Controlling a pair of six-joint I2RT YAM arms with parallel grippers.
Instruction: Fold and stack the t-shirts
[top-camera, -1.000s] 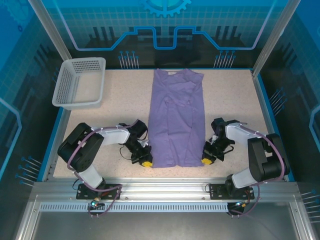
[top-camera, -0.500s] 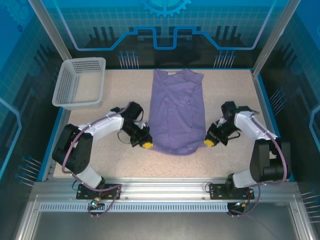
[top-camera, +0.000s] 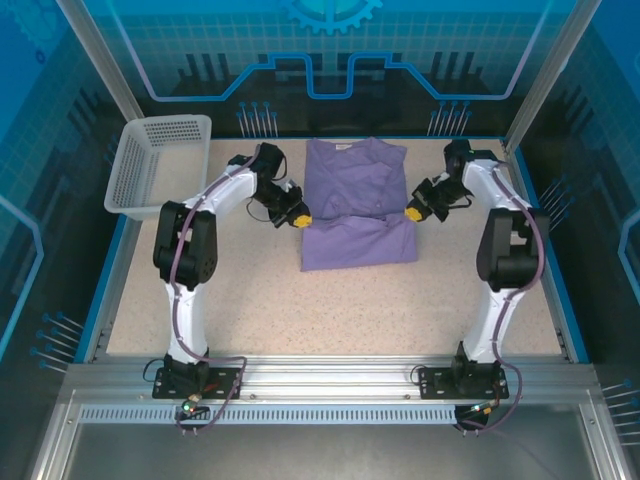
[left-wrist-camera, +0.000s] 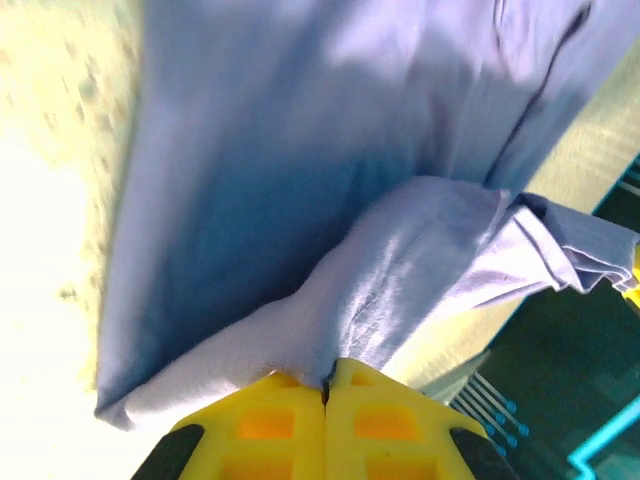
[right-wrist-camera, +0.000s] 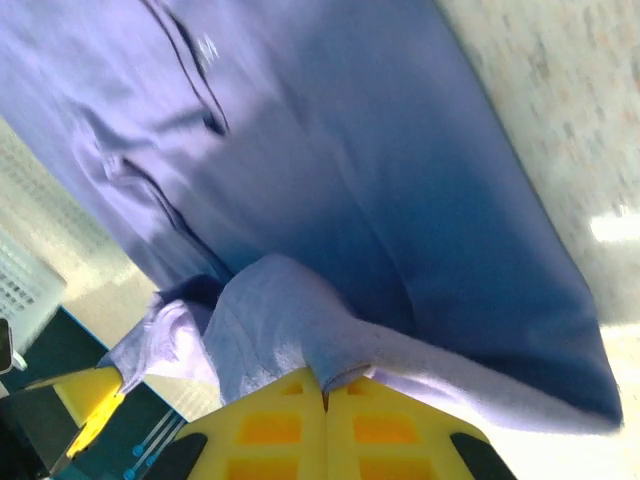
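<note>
Robot lab cell: aluminium frame, blue panels, speckled table

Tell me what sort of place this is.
Probably a robotics lab work cell: speckled table enclosed by blue circuit-print panels, left arm and right arm bolted to an aluminium rail, lavender t-shirt mid-fold.

My left gripper and right gripper touched opposite sides of the soft lavender-purple cloth t-shirt. Its near half lay doubled.
</note>
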